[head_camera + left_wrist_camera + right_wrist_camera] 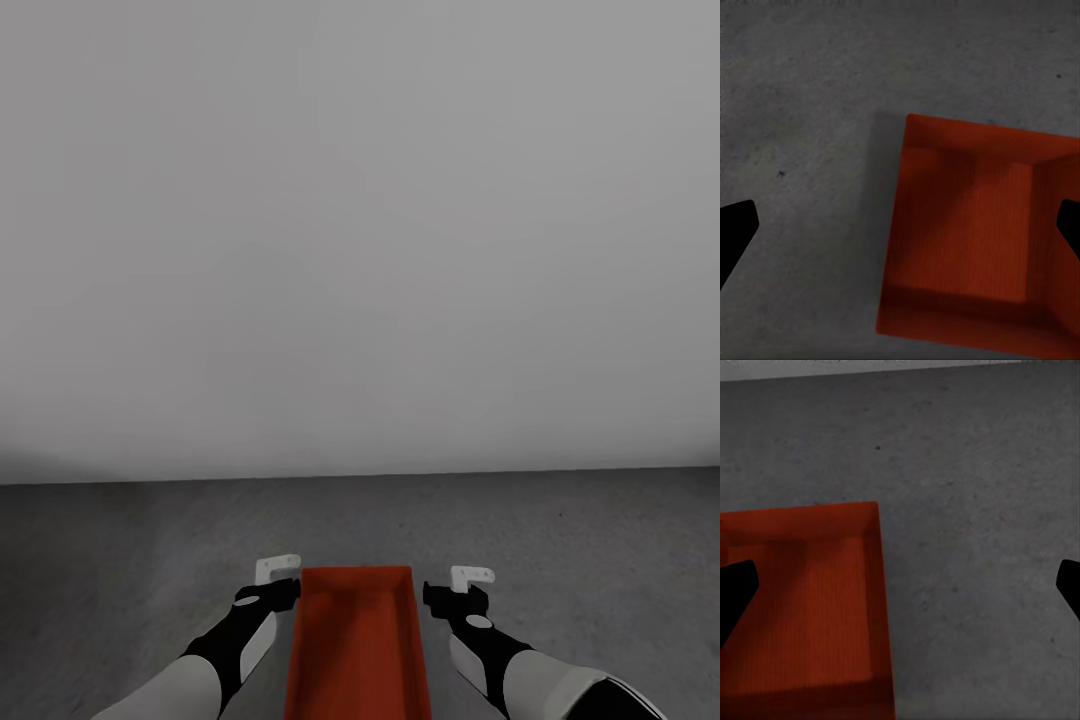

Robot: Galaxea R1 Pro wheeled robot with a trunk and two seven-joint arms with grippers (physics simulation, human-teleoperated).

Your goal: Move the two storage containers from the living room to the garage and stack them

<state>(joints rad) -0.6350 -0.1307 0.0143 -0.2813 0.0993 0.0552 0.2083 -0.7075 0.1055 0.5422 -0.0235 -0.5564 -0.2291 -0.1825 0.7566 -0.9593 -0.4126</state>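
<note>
An orange-red storage container lies open-top on the dark grey concrete floor of the garage, straight ahead of me between my two arms. My left gripper hovers open over the container's left wall; in the left wrist view one fingertip is above the floor and the other above the container. My right gripper is open over the right wall, its left fingertip above the container. Neither gripper holds anything. The living room is out of view.
A plain white-grey wall rises a short way beyond the container and spans the whole width of the head view. Bare speckled concrete runs to the left and right of the container.
</note>
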